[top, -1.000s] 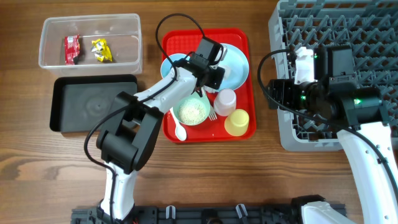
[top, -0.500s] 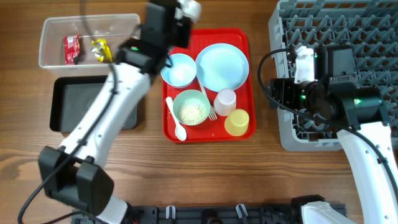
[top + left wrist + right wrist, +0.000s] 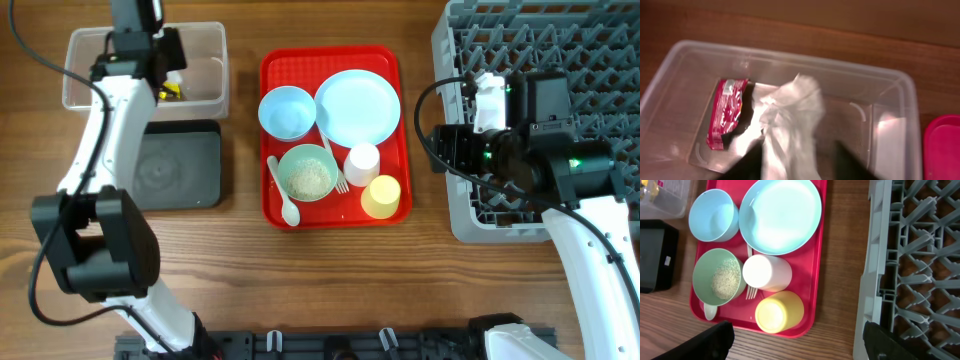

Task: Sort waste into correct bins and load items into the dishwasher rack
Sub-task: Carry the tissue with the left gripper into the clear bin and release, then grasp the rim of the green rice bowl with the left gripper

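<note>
Over the clear plastic tub [image 3: 850, 70] at the desk's far-left corner, the left pincer [image 3: 799, 162] stands partly apart around the crumpled white tissue [image 3: 790, 115], though blur hides whether it grips, so it should open fully and lift straight, dropping the tissue beside the red wrapper [image 3: 727, 117].

We're looking at a robotics test bench: the left arm [image 3: 100, 130] and right arm [image 3: 590, 250], cables trailing, stand on a black rail [image 3: 330, 345] at the wooden tabletop's [image 3: 330, 280] edge, amid a red tray [image 3: 300, 62], grey dishwasher rack [image 3: 600, 40], clear tub [image 3: 205, 60] and black tray [image 3: 180, 170].
</note>
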Controlling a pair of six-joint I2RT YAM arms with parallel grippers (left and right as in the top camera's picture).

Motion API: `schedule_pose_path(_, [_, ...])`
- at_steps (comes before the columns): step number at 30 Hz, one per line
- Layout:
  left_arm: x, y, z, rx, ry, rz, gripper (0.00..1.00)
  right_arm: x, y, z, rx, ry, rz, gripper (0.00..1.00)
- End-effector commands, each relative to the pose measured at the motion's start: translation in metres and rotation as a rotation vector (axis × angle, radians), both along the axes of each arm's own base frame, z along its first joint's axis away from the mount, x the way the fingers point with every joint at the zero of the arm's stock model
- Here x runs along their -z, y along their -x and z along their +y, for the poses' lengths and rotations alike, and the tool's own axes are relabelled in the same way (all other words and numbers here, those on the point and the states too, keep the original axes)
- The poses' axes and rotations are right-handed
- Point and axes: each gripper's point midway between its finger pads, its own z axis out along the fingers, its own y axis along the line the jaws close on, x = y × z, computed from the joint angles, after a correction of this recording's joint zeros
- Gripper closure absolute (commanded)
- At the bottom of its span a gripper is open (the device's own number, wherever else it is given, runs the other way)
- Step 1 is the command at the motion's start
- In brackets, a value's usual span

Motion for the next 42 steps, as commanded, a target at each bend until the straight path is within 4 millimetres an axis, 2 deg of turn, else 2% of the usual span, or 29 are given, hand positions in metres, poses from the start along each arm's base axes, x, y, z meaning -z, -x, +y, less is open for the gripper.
schedule_pose_path(1, [0.012,-0.001,-0.016,0.093,0.113,0.015,0.0,-0.002,-0.005,-0.004,0.017,0.012,-0.007,0.13])
schedule_pose_path(6, [0.007,0.001,-0.036,0.148,0.145,0.017,0.0,-0.003,-0.007,-0.004,0.017,0.011,-0.014,0.13])
schedule_pose_path(10, [0.002,0.016,-0.068,0.216,0.172,0.058,0.0,-0.003,-0.007,-0.004,0.015,0.012,-0.015,0.13])
schedule_pose_path(12, [0.005,0.034,-0.091,0.264,0.193,0.126,0.0,-0.002,-0.006,-0.004,0.015,0.014,-0.012,0.13])
schedule_pose_path(13, [0.016,0.052,-0.113,0.306,0.207,0.208,0.0,-0.002,-0.006,-0.004,0.014,0.014,-0.012,0.12])
schedule_pose_path(17, [0.038,0.095,-0.157,0.392,0.216,0.385,0.0,0.001,-0.009,-0.004,0.014,0.013,-0.018,0.12])
schedule_pose_path(24, [0.062,0.144,-0.219,0.496,0.208,0.527,0.0,0.011,-0.008,-0.004,0.015,0.016,0.005,0.11])
schedule_pose_path(31, [0.091,0.196,-0.258,0.528,0.194,0.657,0.0,0.017,-0.006,-0.004,0.01,0.022,0.026,0.11])
schedule_pose_path(35, [0.095,0.219,-0.282,0.589,0.102,0.674,0.02,0.017,-0.006,-0.004,-0.003,0.029,0.022,0.11])
schedule_pose_path(42, [0.094,0.231,-0.307,0.675,-0.092,0.597,0.08,0.018,-0.005,-0.004,-0.005,0.03,0.026,0.11])
